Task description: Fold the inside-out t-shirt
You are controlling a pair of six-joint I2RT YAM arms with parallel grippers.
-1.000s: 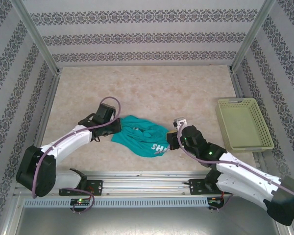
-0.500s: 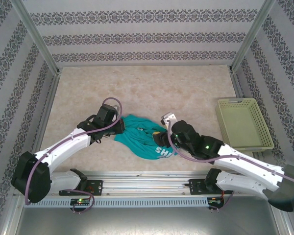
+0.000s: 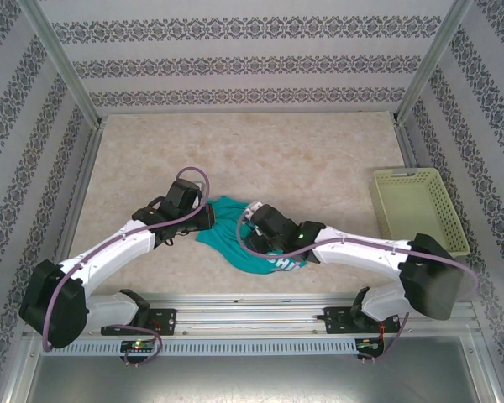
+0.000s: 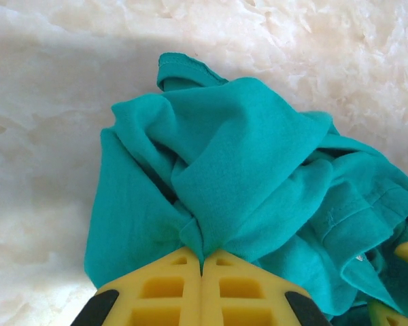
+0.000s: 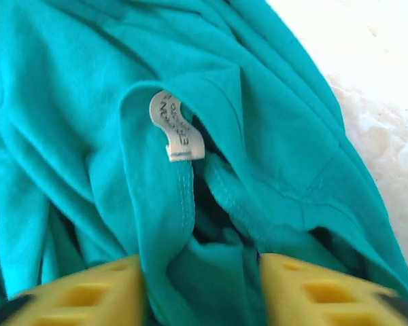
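The inside-out t-shirt (image 3: 228, 225) lies crumpled in a teal heap on the table, near the front middle. My left gripper (image 3: 208, 217) is at the heap's left edge, and its yellow fingers (image 4: 170, 285) are shut on a pinched fold of the t-shirt (image 4: 238, 156). My right gripper (image 3: 254, 225) reaches in over the heap from the right. In the right wrist view the right gripper (image 5: 200, 282) has its jaws apart, with collar cloth bunched between them. The white neck tag (image 5: 177, 127) sits just beyond them.
A pale yellow-green basket (image 3: 416, 214) stands at the table's right edge. White lettering (image 3: 284, 262) shows on the shirt's near side. The marbled tabletop (image 3: 260, 151) lies bare behind the heap, with patterned walls and metal posts around it.
My right arm has swung left across the shirt, from its right edge to over its middle. Its jaws now straddle the collar. The left gripper has held its pinch and shifted slightly right.
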